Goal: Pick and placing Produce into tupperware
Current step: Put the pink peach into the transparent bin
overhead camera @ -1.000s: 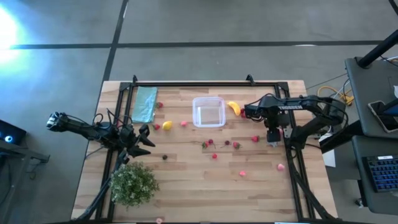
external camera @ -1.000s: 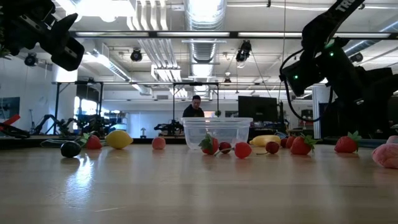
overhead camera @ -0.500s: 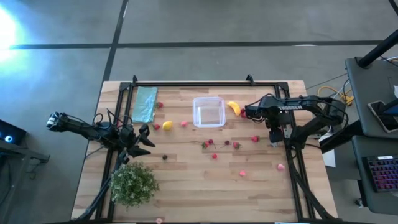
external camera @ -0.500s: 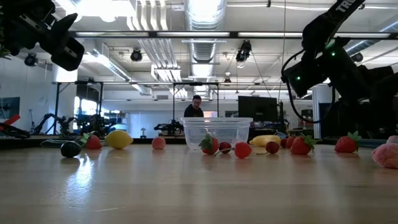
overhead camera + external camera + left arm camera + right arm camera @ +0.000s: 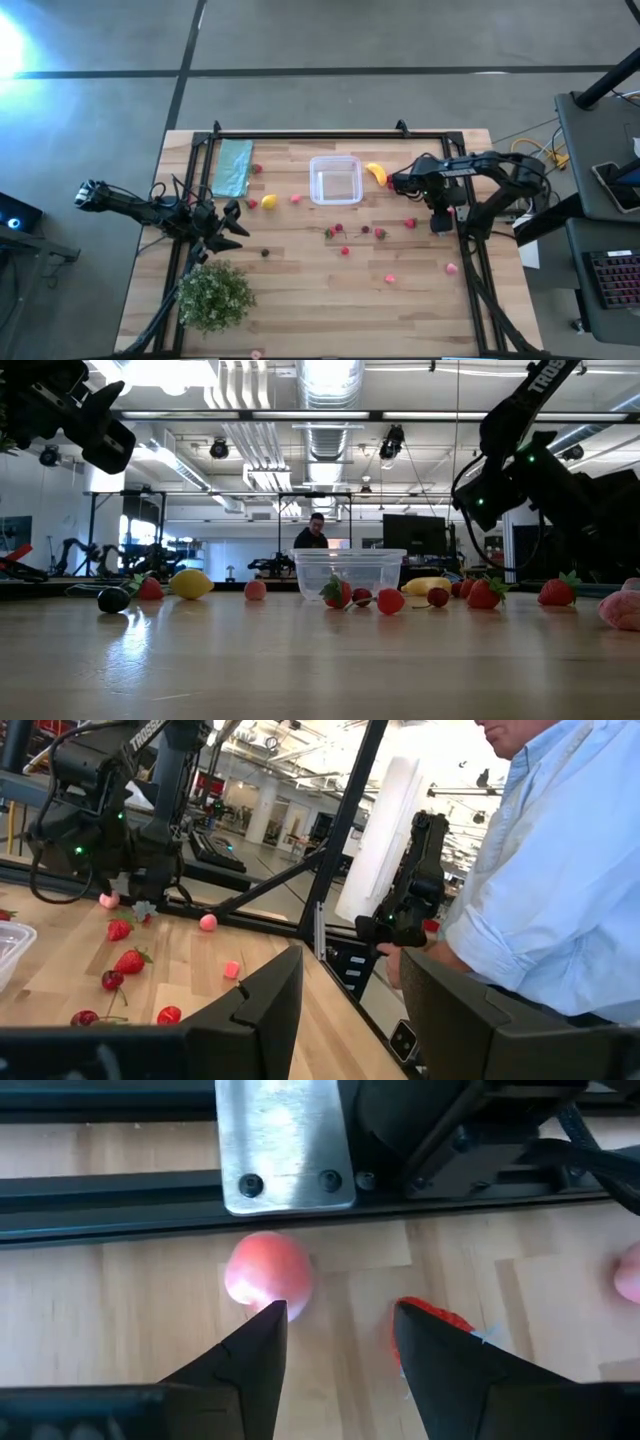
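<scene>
The clear tupperware [image 5: 335,180] stands at the far middle of the table, with a yellow banana [image 5: 375,173] beside it. The produce lies scattered: a lemon [image 5: 268,202], a dark piece [image 5: 265,252], cherries and strawberries [image 5: 379,234]. My right gripper [image 5: 338,1325] is open and slants down near the table's right rail. A pink-red ball [image 5: 265,1270] lies just past one fingertip. A red strawberry [image 5: 432,1318] shows partly behind the other finger. My left gripper [image 5: 350,990] is open and held above the table's left side [image 5: 235,225].
A teal cloth [image 5: 233,167] lies at the far left and a green leafy bush [image 5: 215,295] at the near left. A black rail [image 5: 110,1210] with a metal bracket [image 5: 285,1145] runs just beyond the ball. A person in a light blue shirt [image 5: 560,890] stands past the table's edge.
My right gripper has tipped a little more toward level over the table's right side; its fingers keep the same gap. The produce and the tupperware lie where they were.
</scene>
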{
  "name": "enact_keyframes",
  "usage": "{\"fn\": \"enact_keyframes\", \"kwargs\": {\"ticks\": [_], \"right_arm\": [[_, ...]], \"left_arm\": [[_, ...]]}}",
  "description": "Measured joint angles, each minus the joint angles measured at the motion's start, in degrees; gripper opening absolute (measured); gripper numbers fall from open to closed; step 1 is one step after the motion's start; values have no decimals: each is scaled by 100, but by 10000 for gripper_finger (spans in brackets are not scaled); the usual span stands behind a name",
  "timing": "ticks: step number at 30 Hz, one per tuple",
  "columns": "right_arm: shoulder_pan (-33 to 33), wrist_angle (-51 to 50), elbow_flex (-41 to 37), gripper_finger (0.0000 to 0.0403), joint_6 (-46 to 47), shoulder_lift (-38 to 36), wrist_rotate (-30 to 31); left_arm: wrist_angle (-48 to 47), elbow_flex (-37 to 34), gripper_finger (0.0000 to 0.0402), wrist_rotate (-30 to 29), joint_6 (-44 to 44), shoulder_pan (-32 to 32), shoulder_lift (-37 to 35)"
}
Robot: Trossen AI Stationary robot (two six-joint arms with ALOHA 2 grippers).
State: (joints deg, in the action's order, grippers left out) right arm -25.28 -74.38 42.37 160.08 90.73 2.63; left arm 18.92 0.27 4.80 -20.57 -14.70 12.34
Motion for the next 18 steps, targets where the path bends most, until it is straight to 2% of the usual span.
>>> {"fn": "enact_keyframes", "kwargs": {"ticks": [6, 18], "right_arm": [[-37, 27, -2, 178, 51, 10, 525], [-227, 71, -133, 178, 80, 12, 329]], "left_arm": [[3, 0, 155, -4, 1, 1, -2], [2, 0, 155, -22, 0, 2, -2]]}}
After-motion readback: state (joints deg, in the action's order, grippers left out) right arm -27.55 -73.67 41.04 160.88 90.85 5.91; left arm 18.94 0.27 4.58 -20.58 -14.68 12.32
